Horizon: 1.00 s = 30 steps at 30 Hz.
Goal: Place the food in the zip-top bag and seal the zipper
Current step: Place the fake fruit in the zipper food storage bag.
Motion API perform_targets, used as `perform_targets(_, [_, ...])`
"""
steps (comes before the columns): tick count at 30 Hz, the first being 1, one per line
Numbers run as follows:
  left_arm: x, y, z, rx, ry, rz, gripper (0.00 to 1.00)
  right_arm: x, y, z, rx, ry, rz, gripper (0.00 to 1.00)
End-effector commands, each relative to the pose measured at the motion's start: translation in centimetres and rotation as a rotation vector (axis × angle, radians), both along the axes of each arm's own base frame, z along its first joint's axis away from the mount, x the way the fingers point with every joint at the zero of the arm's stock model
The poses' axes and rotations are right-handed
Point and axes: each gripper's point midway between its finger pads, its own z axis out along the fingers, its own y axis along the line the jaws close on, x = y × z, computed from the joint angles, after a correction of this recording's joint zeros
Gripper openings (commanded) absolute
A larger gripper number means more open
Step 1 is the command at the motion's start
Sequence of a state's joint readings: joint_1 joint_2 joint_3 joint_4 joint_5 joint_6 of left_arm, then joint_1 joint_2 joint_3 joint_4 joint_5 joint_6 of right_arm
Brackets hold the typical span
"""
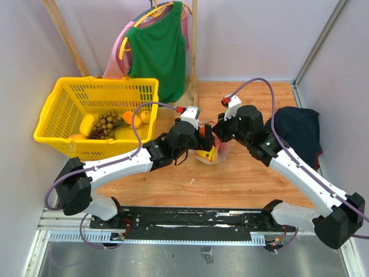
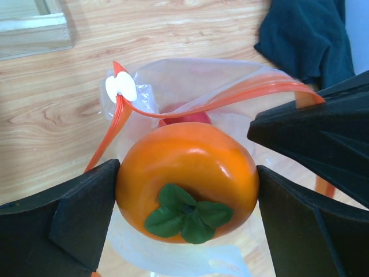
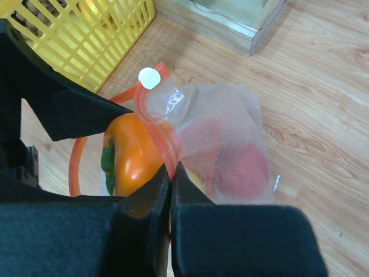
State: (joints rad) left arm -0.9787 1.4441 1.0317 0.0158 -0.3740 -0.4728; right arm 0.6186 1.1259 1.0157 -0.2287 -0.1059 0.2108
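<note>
Left gripper (image 2: 187, 199) open around orange fruit (image 2: 190, 161), zip-top bag (image 2: 190, 81) directly beneath; right gripper (image 3: 172, 173) pinched zipper (image 3: 151, 124). Slack mouth risked deflecting the released fruit.

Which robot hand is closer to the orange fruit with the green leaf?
Left. The left fingers are open on both sides of the orange fruit, at the mouth of the bag. The right fingers sit beside it, pinched shut on the zipper.
</note>
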Motion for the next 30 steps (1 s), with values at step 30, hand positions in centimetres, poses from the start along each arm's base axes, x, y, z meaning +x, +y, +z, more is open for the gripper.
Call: perform_targets(30, [-0.1, -1.6, 0.5, 0.071, -0.110, -0.130, 0.99, -0.5, 1.2, 0.4, 0.046, 0.002, 0.063, 0.01])
